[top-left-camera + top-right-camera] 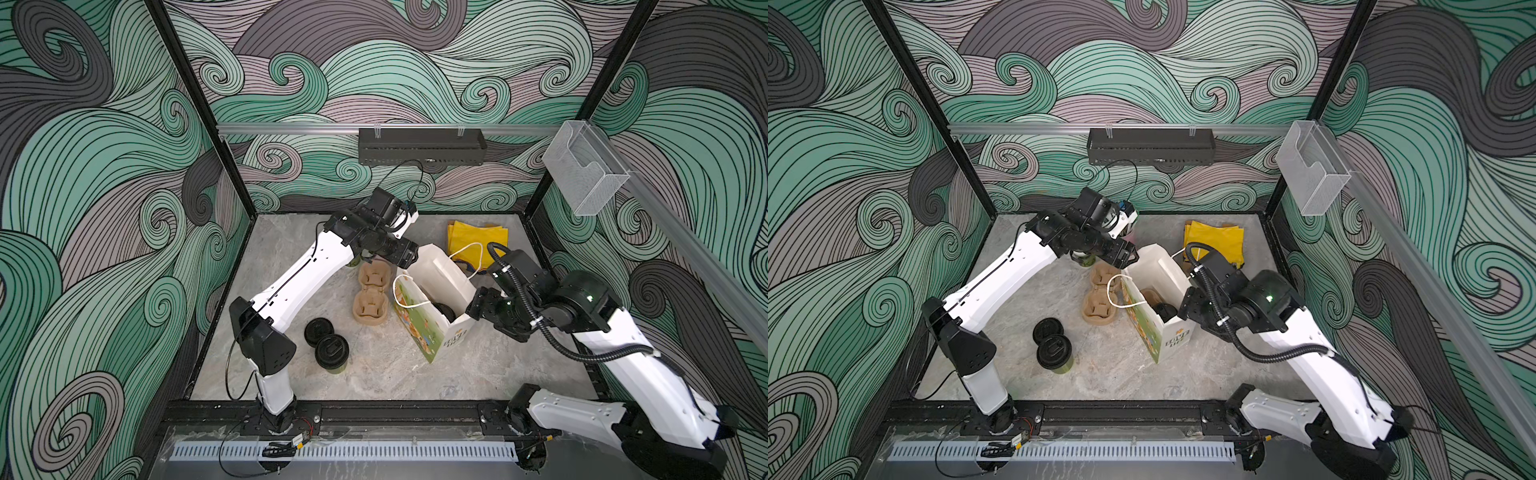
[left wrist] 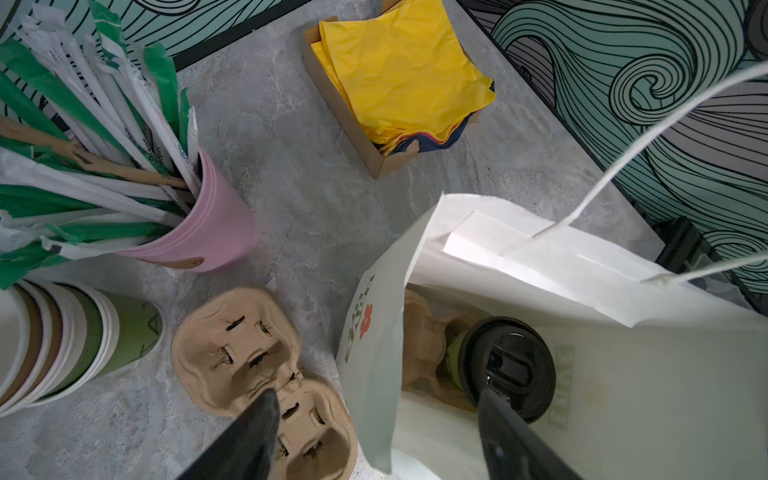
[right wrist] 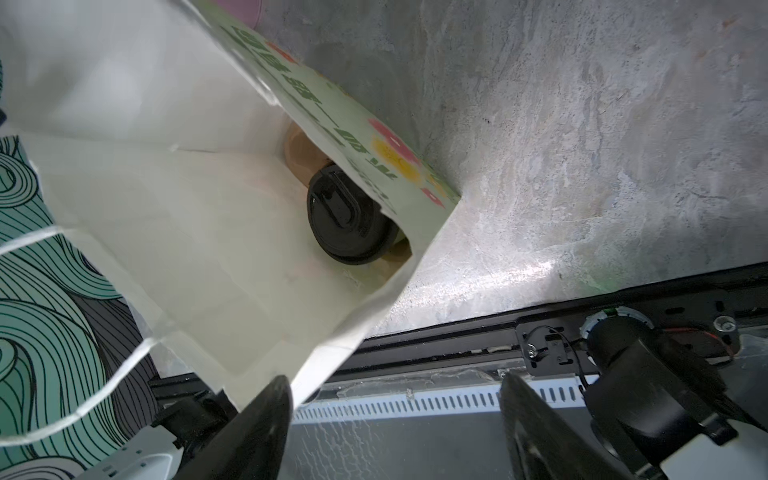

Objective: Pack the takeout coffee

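We judge the packing partly done. One olive-green coffee cup (image 2: 455, 353) with its black sip lid (image 2: 509, 365) already stands in a brown pulp carrier (image 2: 422, 340) at the bottom of the white paper bag (image 2: 519, 266), below and just ahead of the left jaws (image 2: 376, 392). The carrier's other pocket looks empty to us. Those jaws stand wide with nothing gripped, one finger above the bag's mouth and the other above the spare pulp carriers (image 2: 249, 353) lying on the bench (image 2: 299, 174). The right jaws (image 3: 395, 376) are also spread wide and hold nothing. The bag's rim lies just beside one of their fingers, and the packed cup sits deep in the bag beyond them.

What is left, we think, is the second lidded cup (image 1: 332, 352). In both top views it stands on the bench well apart from both jaws, touching another black lid (image 1: 318, 330) whose body we cannot make out.

Ahead of the left jaws, a pink cup (image 2: 216, 237) holds wrapped straws (image 2: 104, 124) and a cardboard tray (image 2: 345, 120) holds yellow napkins (image 2: 403, 75). A stack of paper cups (image 2: 83, 336) stands beside the spare carriers.
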{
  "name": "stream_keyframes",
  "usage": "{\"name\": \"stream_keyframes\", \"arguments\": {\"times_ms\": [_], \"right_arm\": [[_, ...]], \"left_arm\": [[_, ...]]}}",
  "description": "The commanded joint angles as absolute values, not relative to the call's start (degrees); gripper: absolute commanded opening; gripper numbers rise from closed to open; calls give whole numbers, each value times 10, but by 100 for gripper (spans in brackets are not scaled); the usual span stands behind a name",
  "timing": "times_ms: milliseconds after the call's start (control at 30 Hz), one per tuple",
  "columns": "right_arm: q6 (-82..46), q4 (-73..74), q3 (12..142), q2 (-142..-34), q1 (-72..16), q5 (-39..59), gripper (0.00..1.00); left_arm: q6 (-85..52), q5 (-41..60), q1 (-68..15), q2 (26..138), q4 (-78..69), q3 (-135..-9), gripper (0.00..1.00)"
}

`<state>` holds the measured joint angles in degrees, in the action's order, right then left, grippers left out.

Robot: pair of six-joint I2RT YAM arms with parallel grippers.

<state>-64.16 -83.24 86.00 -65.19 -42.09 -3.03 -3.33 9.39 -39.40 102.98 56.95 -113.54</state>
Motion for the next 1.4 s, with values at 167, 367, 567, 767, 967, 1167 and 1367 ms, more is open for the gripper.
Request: {"name": "stream_keyframes", "arguments": {"times_ms": [167, 367, 567, 767, 967, 1167, 1367], "right_arm": [[-773, -824, 850, -697, -436, -48, 69], [-782, -879, 862, -708, -446, -56, 51], [-772, -907, 874, -710, -442, -70, 37], [-746, -918, 901, -736, -438, -66, 23], [-671, -931, 936, -764, -416, -63, 8], [-578, -931, 956, -772, -383, -58, 0], [-467, -931, 982, -795, -341, -43, 0]], "left_arm": [[-15, 97, -396, 1045, 563, -1159, 78], [-25, 84, -396, 1018, 533, -1130, 78], [-9, 36, -396, 1016, 572, -1131, 78], [-26, 72, -401, 1010, 575, -1128, 79], [-47, 76, -402, 977, 563, -1113, 79], [-68, 54, -401, 934, 532, -1084, 79], [-77, 38, -399, 917, 526, -1052, 79]]}}
